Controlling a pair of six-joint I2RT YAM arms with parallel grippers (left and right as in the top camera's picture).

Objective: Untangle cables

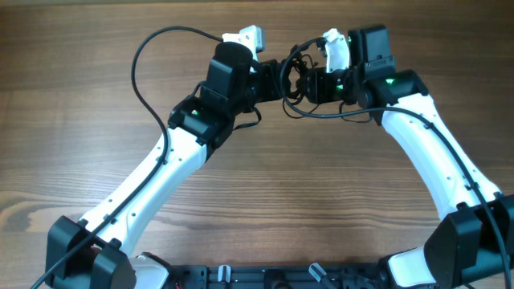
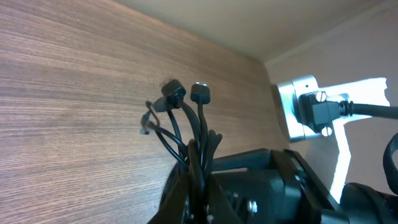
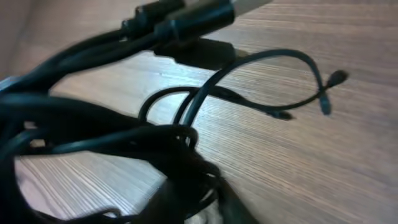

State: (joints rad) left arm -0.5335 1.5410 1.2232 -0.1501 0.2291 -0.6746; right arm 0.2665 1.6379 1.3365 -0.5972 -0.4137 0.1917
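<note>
Overhead: cables (image 1: pixel 291 76), a thin black knot at upper centre, run left-right between left gripper (image 1: pixel 275 80) and right gripper (image 1: pixel 312 83).
Left wrist: left gripper clamped tight on the strands at bottom centre; plug ends (image 2: pixel 200 93) point up-frame.
Right wrist: blurred tangle lower left, one loop reaching right. Cannot tell how far the right gripper is open.

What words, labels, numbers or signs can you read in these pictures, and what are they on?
None: no view shows any readable word, label, number or sign. The cables and the wooden table carry no visible print.
</note>
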